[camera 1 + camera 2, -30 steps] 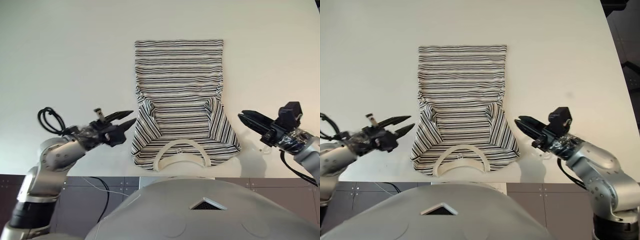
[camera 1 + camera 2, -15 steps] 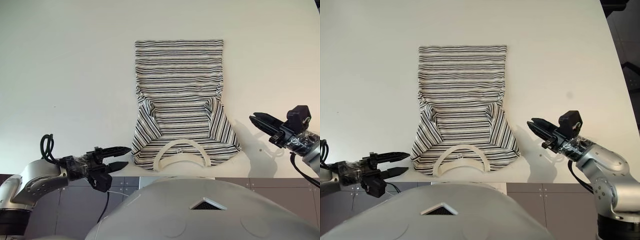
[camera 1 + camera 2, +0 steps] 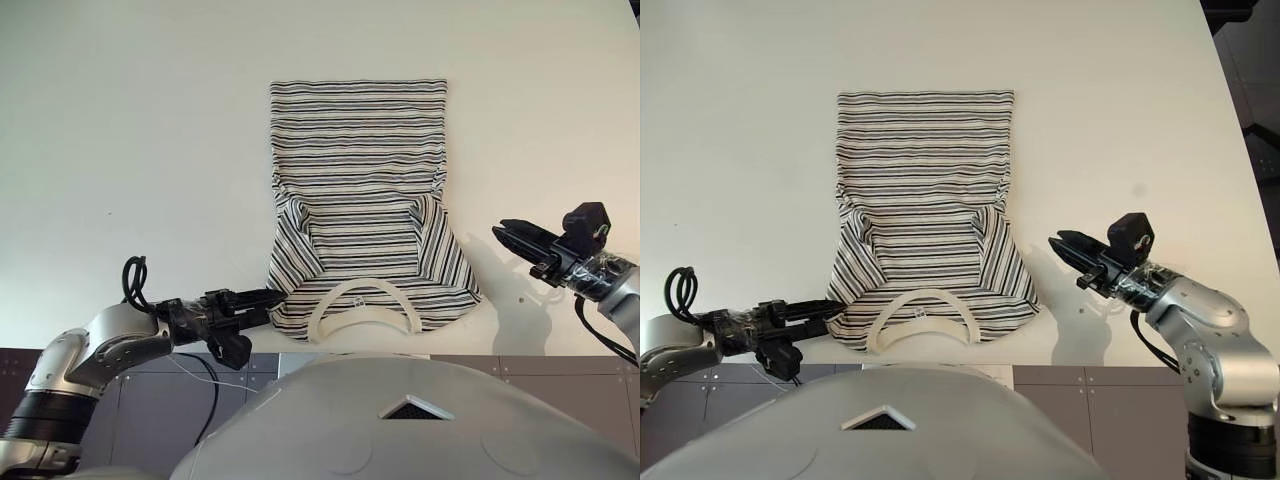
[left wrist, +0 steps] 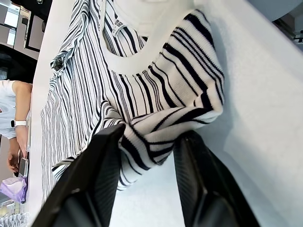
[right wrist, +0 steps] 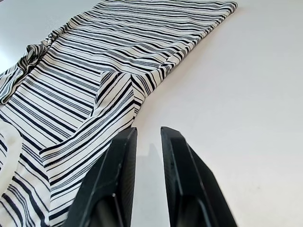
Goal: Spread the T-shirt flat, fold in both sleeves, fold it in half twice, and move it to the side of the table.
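Judging by how the cloth lay, the sleeve folds looked done and the first halving was the step in hand. The black-and-white striped cotton T-shirt (image 3: 360, 200) lay flat in the middle of the plain white table (image 3: 150, 150), with its hem at the far end. Its white ribbed collar (image 3: 345, 290) was at the near edge, and both sleeves were turned in over the chest.

The left gripper (image 3: 266, 298) sat low at the shirt's near-left shoulder corner. In the left wrist view its two black fingers (image 4: 102, 165) stood apart with a bunch of striped cloth between them, not pinched tight, so it looked released and poised to bite.

The right gripper (image 3: 503, 231) hung over bare table, just to the right of the shirt's near-right corner and clear of the cloth. Its fingers (image 5: 120, 161) had a narrow gap between them and grasped nothing.

As I saw it, the next move called for the left fingers to clench on that near-left corner. The right gripper would need to come in leftward and lower to catch the matching corner. Both would then have to lift together and carry the collar end over to the far hem, keeping the turned-in sleeves from sliding out. An uneven pull seemed the likeliest way to skew the fold.
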`<state>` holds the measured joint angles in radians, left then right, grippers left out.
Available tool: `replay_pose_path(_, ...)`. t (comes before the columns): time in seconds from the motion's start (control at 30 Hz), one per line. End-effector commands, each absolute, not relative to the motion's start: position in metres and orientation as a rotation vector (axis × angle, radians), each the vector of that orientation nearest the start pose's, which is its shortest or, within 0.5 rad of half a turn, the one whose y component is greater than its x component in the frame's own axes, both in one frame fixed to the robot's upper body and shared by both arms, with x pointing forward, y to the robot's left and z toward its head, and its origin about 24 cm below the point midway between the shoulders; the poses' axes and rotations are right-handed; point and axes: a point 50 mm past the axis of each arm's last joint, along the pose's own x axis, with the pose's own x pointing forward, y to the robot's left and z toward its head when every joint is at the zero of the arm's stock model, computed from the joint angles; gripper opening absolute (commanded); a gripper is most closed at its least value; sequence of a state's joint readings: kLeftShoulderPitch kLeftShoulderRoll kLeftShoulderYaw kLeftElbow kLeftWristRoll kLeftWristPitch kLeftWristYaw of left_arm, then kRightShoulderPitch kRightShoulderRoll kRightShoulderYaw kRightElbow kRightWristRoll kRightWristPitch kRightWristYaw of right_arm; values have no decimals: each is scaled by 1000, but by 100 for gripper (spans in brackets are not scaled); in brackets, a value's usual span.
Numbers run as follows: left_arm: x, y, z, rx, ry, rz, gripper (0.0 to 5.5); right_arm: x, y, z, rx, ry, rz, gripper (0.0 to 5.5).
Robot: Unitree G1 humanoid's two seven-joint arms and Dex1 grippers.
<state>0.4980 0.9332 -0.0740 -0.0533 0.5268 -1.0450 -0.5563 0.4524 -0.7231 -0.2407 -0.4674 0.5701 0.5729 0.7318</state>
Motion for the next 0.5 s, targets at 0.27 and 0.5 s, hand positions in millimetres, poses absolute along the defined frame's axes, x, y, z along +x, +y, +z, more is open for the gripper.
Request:
replay_pose_path(0.27, 79, 242, 15, 1195, 83, -1532, 10, 114, -264, 71, -821, 394, 1170, 122)
replay_pose_path(0.5, 85, 247, 17, 1215, 79, -1534, 10, 99, -252, 56, -1053, 173, 1345, 157)
